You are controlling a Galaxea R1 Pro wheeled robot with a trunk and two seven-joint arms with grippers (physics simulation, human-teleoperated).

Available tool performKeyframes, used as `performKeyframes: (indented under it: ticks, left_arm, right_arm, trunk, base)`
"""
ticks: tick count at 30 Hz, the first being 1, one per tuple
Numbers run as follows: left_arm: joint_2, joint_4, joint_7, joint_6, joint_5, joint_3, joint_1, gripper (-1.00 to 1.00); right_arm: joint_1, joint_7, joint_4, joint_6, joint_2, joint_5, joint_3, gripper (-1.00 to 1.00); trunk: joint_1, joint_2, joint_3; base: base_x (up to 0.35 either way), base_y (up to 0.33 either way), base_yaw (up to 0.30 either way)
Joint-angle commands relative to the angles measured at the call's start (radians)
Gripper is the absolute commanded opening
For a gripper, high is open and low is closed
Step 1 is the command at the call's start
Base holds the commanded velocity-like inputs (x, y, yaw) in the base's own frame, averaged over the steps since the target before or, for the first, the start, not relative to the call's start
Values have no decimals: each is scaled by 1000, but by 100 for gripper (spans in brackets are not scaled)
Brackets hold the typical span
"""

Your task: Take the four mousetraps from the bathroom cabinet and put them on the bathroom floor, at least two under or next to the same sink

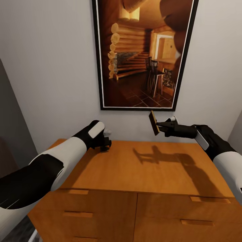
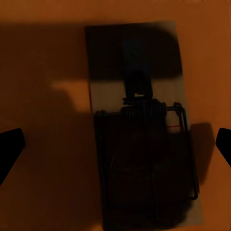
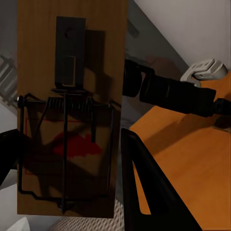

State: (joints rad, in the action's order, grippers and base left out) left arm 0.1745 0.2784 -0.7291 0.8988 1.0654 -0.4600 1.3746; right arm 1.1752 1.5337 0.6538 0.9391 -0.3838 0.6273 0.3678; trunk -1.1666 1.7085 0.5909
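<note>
Cabinet [image 1: 148, 168]: fills the lower half of the head view, orange-brown flat top, drawer fronts with slim bar handles along the bottom edge; it stands against a pale wall.

Picture [image 1: 144, 53]: framed, dark border, hangs on the wall in the upper centre of the head view, above the cabinet; shows a log-cabin interior.

Right gripper [image 1: 158, 126]: right of centre in the head view, held above the cabinet top, near the wall and just under the picture's lower edge. Its fingers are pinched on a mousetrap.

Held trap [image 1: 154, 123]: lifted clear of the cabinet, tilted on edge, seen as a thin tan board. In the right wrist view [image 3: 72, 110] it fills the left half of the frame, its spring, wire bar and a red mark plain to see, one dark finger [image 3: 144, 187] beside it.

Shadow [image 1: 158, 156]: of the right arm and trap, cast on the cabinet top, centre-right.

Left gripper [image 1: 105, 144]: left of centre in the head view, low at the back left corner of the cabinet top. Its fingertips [image 2: 9, 149] stand spread at the two side edges of the left wrist view.

Second trap [image 2: 144, 144]: lies flat on the cabinet top between the spread tips, touched by neither; heavily shadowed, so its lower part is hard to read.
</note>
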Motion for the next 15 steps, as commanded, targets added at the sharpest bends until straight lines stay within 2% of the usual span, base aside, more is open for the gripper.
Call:
performKeyframes:
  ticks: [1,15]
  left_arm:
    - [0,-13,-7,-3,21,0,0,100]
    - [0,-13,-7,-3,21,0,0,100]
  right_arm:
    - [1,5,0,17,-1,5,5,-100]
    - [1,5,0,17,-1,5,5,-100]
  trunk:
    - [-4,8,5]
    - [-4,8,5]
  base:
    - [0,0,0]
    - [0,0,0]
